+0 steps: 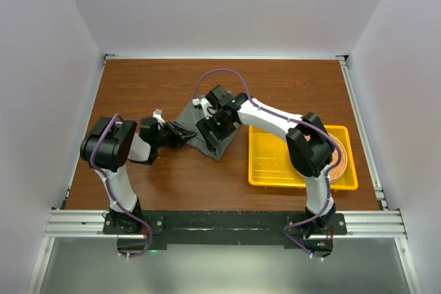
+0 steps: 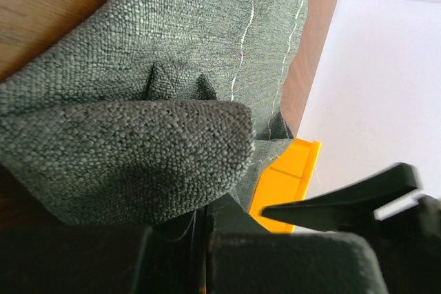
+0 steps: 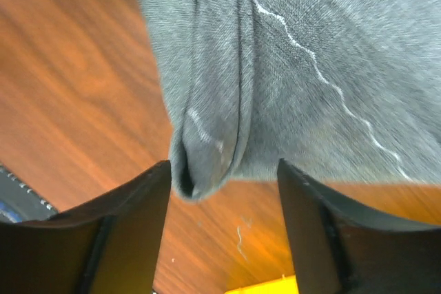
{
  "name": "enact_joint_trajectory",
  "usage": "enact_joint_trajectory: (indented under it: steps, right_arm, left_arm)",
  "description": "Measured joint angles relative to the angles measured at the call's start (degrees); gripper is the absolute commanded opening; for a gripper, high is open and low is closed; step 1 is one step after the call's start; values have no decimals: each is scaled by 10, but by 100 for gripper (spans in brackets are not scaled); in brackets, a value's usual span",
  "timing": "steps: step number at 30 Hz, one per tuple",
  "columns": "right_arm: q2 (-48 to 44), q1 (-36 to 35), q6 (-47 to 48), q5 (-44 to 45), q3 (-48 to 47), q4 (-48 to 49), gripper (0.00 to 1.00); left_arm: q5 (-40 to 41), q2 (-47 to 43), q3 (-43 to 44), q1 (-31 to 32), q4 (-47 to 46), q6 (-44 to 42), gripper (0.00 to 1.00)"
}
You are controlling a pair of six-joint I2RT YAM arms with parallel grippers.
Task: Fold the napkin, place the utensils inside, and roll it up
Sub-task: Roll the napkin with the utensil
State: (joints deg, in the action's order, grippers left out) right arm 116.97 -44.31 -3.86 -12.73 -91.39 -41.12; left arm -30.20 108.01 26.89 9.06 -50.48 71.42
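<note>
The dark grey napkin [image 1: 207, 132] lies bunched and partly folded on the wooden table, left of the yellow tray. My left gripper [image 1: 185, 135] is at its left corner. In the left wrist view the jaws are pressed together on the cloth's edge [image 2: 203, 215], and a thick fold of napkin [image 2: 131, 156] bulges just above them. My right gripper [image 1: 215, 125] hovers over the napkin's front corner. It stands open [image 3: 224, 165], with a folded corner of the napkin [image 3: 207, 156] hanging between its fingertips and touching neither clearly. The utensils are out of view.
A yellow tray [image 1: 275, 163] sits to the right of the napkin, with a round woven mat [image 1: 342, 166] at its right end under the right arm. The tray's rim [image 2: 293, 170] shows close behind the cloth. White walls enclose the table.
</note>
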Motion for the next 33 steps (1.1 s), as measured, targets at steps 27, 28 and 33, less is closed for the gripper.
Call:
enact_joint_trajectory:
  steps: [27, 28, 33]
  right_arm:
    - [30, -8, 24, 13, 35, 66, 5]
    - [30, -8, 23, 13, 36, 69, 3]
    - [30, -10, 14, 19, 38, 71, 5]
  left_arm:
    - [-12, 0, 12, -4, 24, 0, 0]
    - [-12, 0, 12, -5, 25, 0, 0]
    - [-19, 0, 19, -7, 40, -2, 0]
